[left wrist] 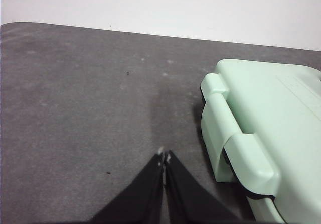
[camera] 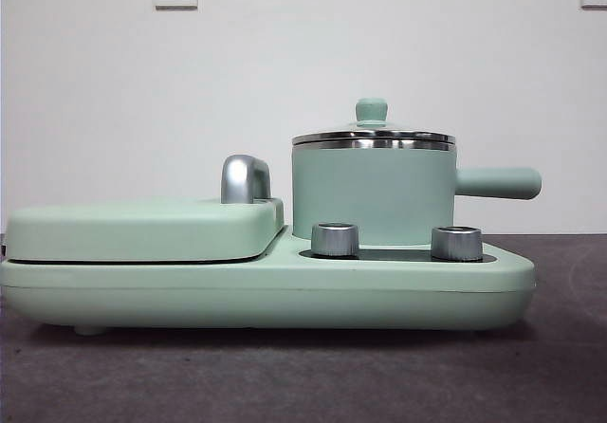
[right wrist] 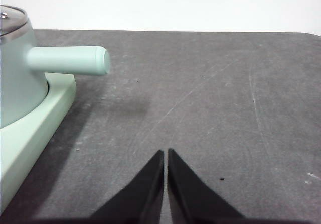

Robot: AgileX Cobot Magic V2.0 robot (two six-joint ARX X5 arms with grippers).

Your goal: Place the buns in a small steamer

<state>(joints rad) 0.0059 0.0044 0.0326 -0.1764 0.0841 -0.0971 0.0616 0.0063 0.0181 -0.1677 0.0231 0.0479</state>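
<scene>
The small steamer (camera: pixel 374 195) is a mint-green pot with a steel rim. It stands on the right half of a mint-green cooker base (camera: pixel 266 295), its lid with a green knob (camera: pixel 371 110) on top. Its straight handle (right wrist: pixel 67 60) sticks out sideways, also seen in the right wrist view beside the pot wall (right wrist: pixel 15 78). The buns are out of view. My left gripper (left wrist: pixel 164 157) is shut over bare grey table beside the cooker. Over bare table off the steamer's handle side, my right gripper (right wrist: pixel 165 154) is shut, holding nothing.
A flat mint-green griddle cover (camera: pixel 142 230) with a chrome handle (camera: pixel 245 178) fills the left half of the cooker. Two steel knobs (camera: pixel 335 239) (camera: pixel 456 243) sit at the front. The cooker's hinged end (left wrist: pixel 235 133) is near the left gripper. A white wall stands behind.
</scene>
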